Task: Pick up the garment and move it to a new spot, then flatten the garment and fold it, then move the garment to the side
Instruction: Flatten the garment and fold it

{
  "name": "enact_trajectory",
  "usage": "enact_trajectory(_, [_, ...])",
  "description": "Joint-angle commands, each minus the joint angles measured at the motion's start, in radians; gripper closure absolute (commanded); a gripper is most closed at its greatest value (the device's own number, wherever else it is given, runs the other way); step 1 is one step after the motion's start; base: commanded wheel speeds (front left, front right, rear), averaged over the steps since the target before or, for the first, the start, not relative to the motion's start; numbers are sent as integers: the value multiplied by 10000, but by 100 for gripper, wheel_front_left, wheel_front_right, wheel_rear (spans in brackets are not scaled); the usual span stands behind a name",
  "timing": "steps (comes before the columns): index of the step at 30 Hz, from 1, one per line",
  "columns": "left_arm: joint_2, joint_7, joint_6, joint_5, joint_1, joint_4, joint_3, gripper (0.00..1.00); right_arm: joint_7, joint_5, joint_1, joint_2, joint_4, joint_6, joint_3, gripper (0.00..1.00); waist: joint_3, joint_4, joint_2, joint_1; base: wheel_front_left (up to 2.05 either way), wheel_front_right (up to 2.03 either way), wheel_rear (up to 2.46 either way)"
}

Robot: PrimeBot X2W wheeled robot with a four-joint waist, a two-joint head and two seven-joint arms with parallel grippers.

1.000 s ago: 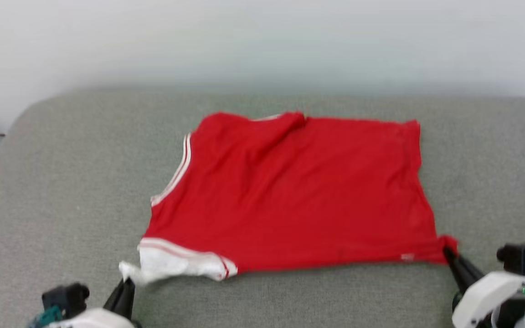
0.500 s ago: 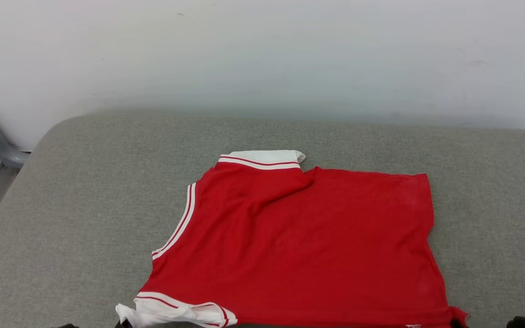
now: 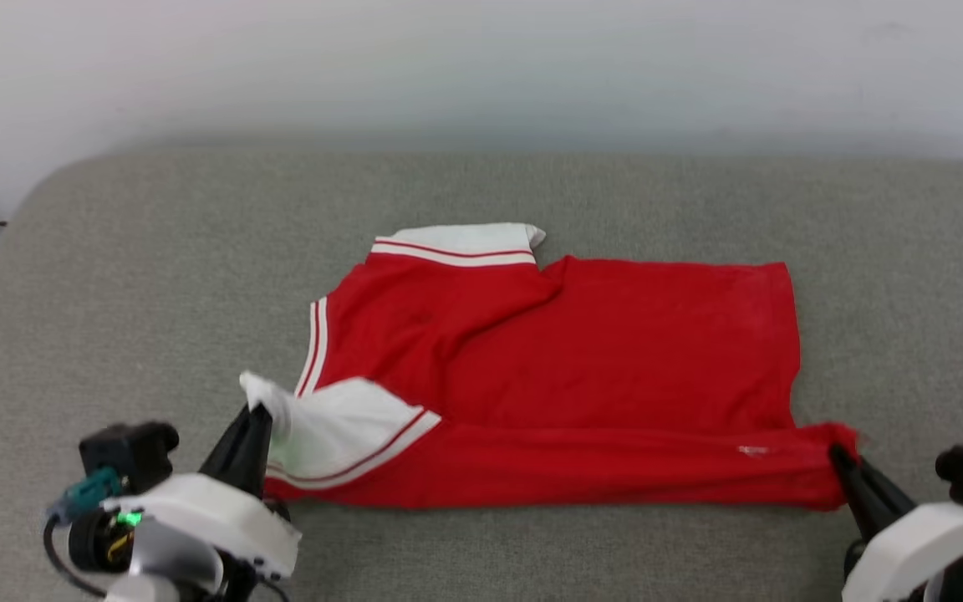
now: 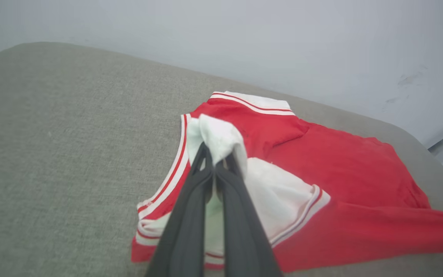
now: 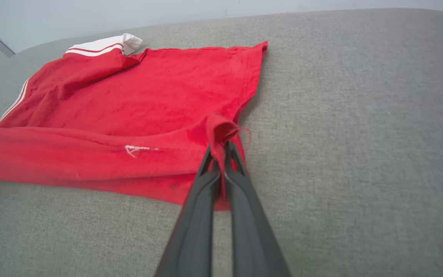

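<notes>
Fold in progress. My left gripper [image 3: 257, 411] is pinched tight on the white sleeve [image 3: 339, 422], and my right gripper [image 3: 838, 456] is pinched tight on the red hem corner [image 3: 843, 436]. Just beyond both sets of fingertips the garment [image 3: 582, 351] lies spread on the grey cushion [image 3: 155, 276]. Its near edge is raised between my grippers and turned over onto the body as a narrow band.

Judged stage: relocating and flattening look largely done, the first fold is begun but not completed, and moving aside remains.

Room: bare cushion runs from the garment's far edge to the wall [image 3: 481, 67] and lies wide outboard of each gripper. The far sleeve [image 3: 456, 238] sits bunched well past my left fingertips. The cushion's rounded corner falls away further left.
</notes>
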Motion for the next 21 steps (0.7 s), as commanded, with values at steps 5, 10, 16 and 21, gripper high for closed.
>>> enact_trajectory(5, [-226,-337,-471,113,-1697,1307,-131,100,-312,40,-1494,-320,803,-11,534,100,1356,-149,-1,-2,0,0,0])
enact_trajectory(10, [-464,-415,-746,35,-2464,2512,-266,100,-695,356,-2202,-522,1891,-11,942,100,1870,-139,-1,-2,0,0,0])
enact_trajectory(16, [-627,-133,-998,-230,-2891,3723,-426,100,-1172,767,-2728,-725,3160,-11,1555,100,2056,-164,-1,-2,0,0,0])
enact_trajectory(21, [-685,61,-1072,-390,-3033,4271,-457,64,-1884,1036,-3046,-762,3695,-11,1907,0,1923,-152,-1,-2,0,0,0])
